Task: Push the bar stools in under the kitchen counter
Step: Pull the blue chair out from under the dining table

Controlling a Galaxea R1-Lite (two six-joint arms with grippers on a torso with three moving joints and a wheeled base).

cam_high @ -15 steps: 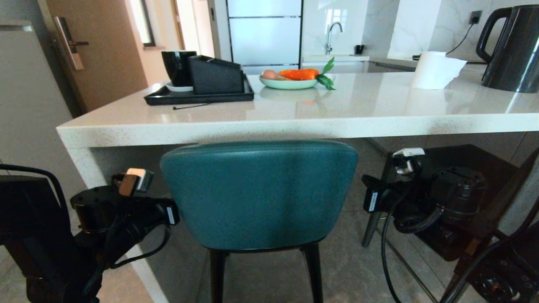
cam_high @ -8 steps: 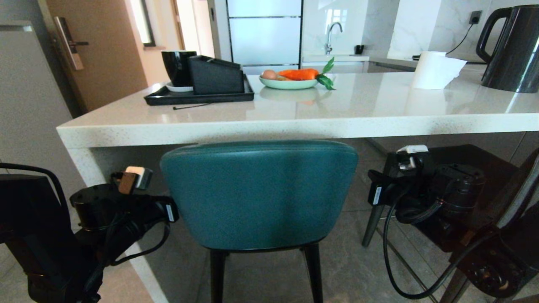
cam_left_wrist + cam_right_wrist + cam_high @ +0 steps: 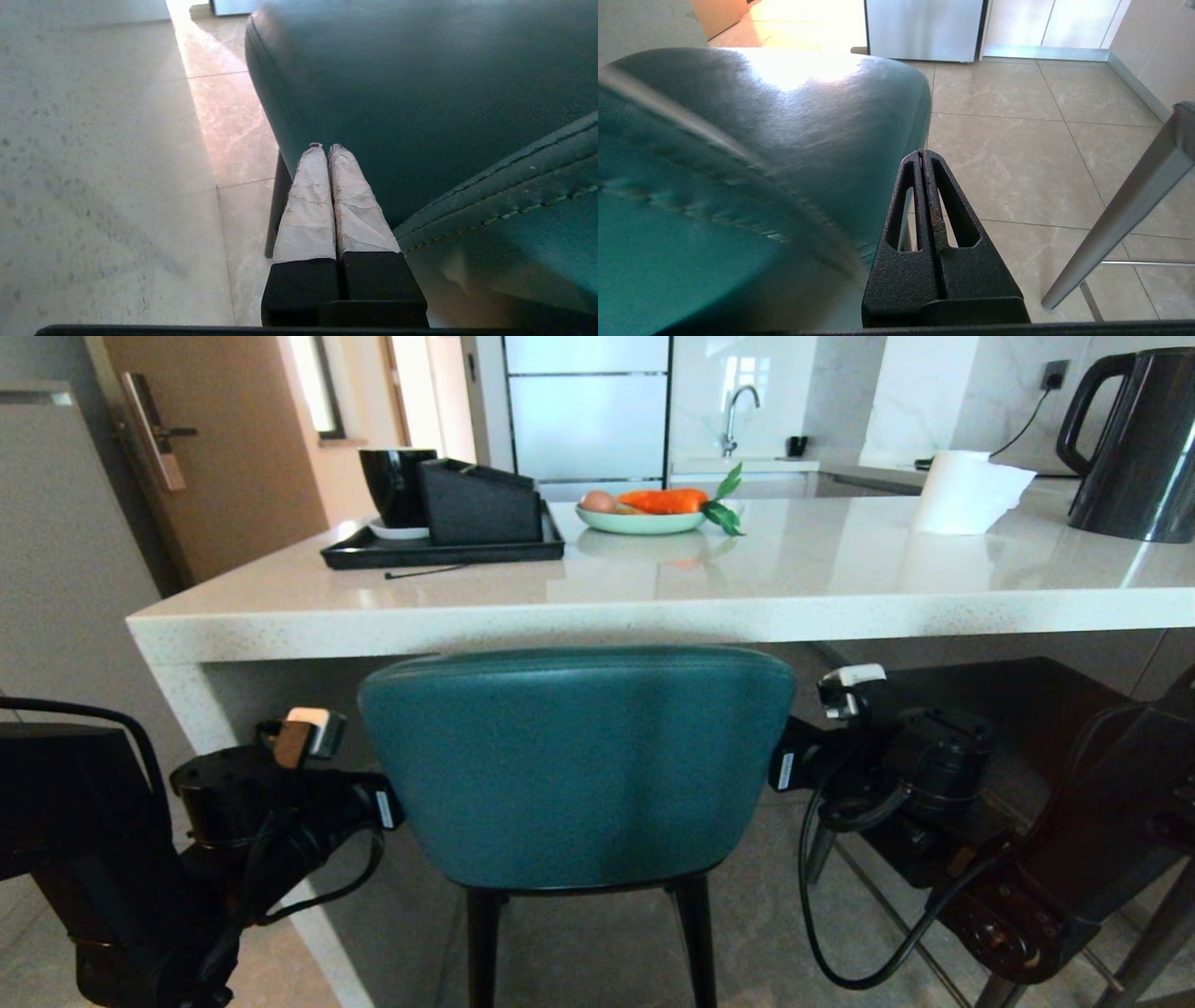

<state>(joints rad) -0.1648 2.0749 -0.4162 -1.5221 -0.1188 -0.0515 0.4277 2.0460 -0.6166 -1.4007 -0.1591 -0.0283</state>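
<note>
Bracketing the teal stool (image 3: 577,765) from both sides, its back just under the kitchen counter (image 3: 597,616) edge | left wrist: left gripper (image 3: 325,148) pinched together, right at the back's flank, stool off to its inner side | right wrist: right gripper (image 3: 922,154) also closed, close beside the opposite flank, so both arms look equally near.

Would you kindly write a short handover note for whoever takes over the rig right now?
Left gripper: shut, empty, beside the teal stool's left flank.
Right gripper: shut, empty, at the stool's right side.
Teal stool: its back stands just in front of the kitchen counter's edge, not yet pushed under.
Dark grey stool: to the right, partly under the counter.
Left: push the teal stool in, then check the grey one.
</note>
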